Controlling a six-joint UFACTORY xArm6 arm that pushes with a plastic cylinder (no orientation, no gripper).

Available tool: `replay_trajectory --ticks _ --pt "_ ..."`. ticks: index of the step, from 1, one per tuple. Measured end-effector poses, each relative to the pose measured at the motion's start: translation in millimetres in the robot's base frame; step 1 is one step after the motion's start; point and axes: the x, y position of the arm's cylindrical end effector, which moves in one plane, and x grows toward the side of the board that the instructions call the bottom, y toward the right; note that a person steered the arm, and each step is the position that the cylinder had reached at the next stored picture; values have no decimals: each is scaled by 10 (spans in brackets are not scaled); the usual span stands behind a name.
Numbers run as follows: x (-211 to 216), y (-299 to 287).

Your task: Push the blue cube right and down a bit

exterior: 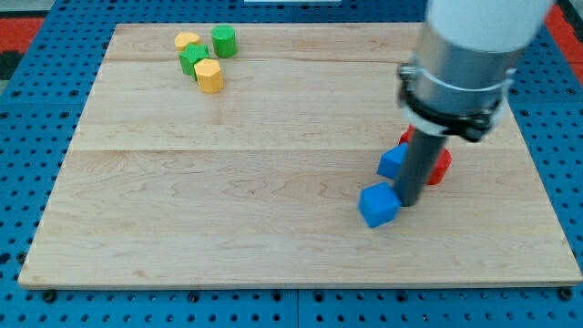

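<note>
Your rod carries no pincer, so there is nothing to open or close. My tip point(408, 202) touches the right side of the blue cube point(379, 204), near-right on the pale wooden tabletop point(228, 182). Pushing from here risks driving it left, or nudging the second blue block point(393, 161) and red block point(441, 166) just behind.

Even, bright, diffuse illumination across the wooden table point(273, 164), with no glare on its matte grain. Shadows are hardly visible: no dark patch shows beneath the blue cube point(379, 204) or beside my tip point(408, 202). The white arm housing point(483, 27) at the view's top right is near overexposed and slightly soft, being close to the lens. Block edges appear mildly blurred; resolution is low. The table's edges taper with perspective toward the view's top.
</note>
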Motion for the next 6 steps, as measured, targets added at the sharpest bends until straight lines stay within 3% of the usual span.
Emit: replay_trajectory --ticks 2,6 --pt "-403 -935" --pt "-576 -1215"
